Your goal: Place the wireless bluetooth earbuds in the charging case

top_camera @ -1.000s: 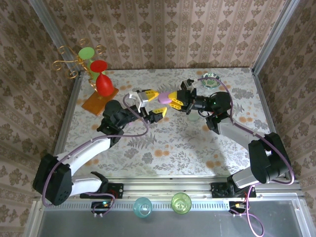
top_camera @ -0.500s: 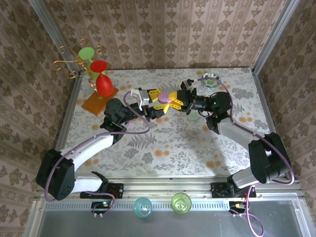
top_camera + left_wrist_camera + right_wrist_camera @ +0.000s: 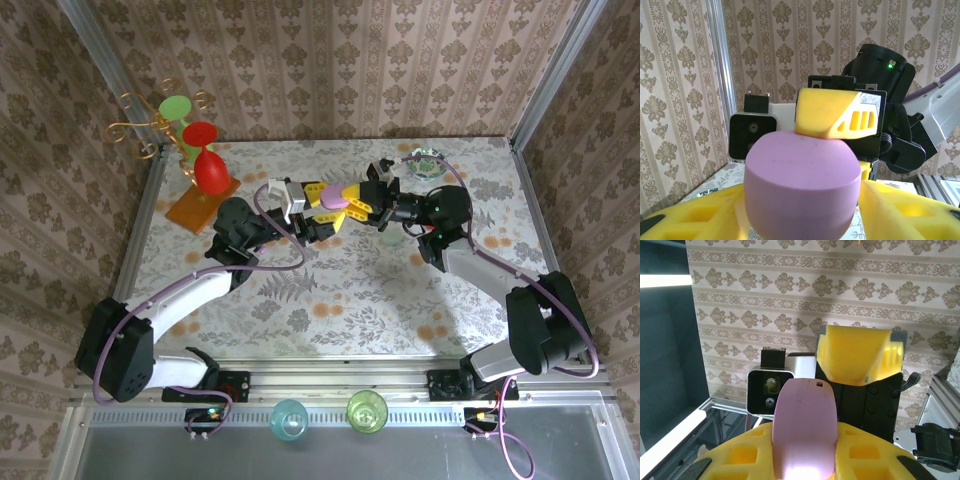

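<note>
One lilac pebble-shaped plastic charging case (image 3: 335, 201) is held in the air above the far middle of the flower-patterned desk (image 3: 330, 300), between two claws. Its long axis is laid along the line from claw to claw, with one rounded end turned toward the left arm. The right claw (image 3: 352, 205) is closed on the case, and in the left wrist view one of its yellow fingers is seen pressed on the case's top. The left claw (image 3: 318, 209) is spread about as wide as the case, with a finger at each side; whether these press it cannot be told. Two cups, one translucent teal cup (image 3: 288, 418) and one translucent green cup (image 3: 367, 410), are stood just beyond the arm bases.
</note>
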You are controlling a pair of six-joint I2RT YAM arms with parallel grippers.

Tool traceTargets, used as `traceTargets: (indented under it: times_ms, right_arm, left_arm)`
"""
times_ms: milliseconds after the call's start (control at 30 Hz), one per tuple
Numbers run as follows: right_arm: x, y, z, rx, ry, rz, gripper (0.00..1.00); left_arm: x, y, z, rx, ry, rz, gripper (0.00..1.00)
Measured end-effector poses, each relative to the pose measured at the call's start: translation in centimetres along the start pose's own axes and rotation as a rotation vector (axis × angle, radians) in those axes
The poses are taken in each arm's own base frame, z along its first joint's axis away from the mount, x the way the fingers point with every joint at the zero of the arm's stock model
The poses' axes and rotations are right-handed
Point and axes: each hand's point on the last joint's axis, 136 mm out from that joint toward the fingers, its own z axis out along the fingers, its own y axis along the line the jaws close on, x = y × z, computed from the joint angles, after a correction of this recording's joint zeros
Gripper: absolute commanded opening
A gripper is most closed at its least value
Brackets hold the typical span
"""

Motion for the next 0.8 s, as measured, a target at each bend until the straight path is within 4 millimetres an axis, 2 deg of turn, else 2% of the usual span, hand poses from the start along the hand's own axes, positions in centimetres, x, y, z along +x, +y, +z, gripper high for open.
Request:
traceTargets:
  times_ms: [133, 400, 633, 800]
  right_arm:
    - [0.08, 0.14, -0.02, 0.000, 0.000, -0.005, 0.00]
    - [0.12, 0.22, -0.02, -0.001, 0.001, -0.017, 0.00]
    - [0.34, 0.30, -0.03, 0.004, 0.006, -0.020, 0.00]
    - [0.38, 0.30, -0.05, 0.010, 0.005, -0.022, 0.00]
  left_arm:
    - [-0.03, -0.27, 0.12, 0.009, -0.001, 0.000, 0.49]
    - [-0.63, -0.46, 0.36, 0.019, -0.011, 0.008, 0.52]
    - [-0.62, -0.35, 0.36, 0.012, -0.011, 0.008, 0.41]
    - [-0.54, -0.38, 0.36, 0.014, -0.008, 0.009, 0.30]
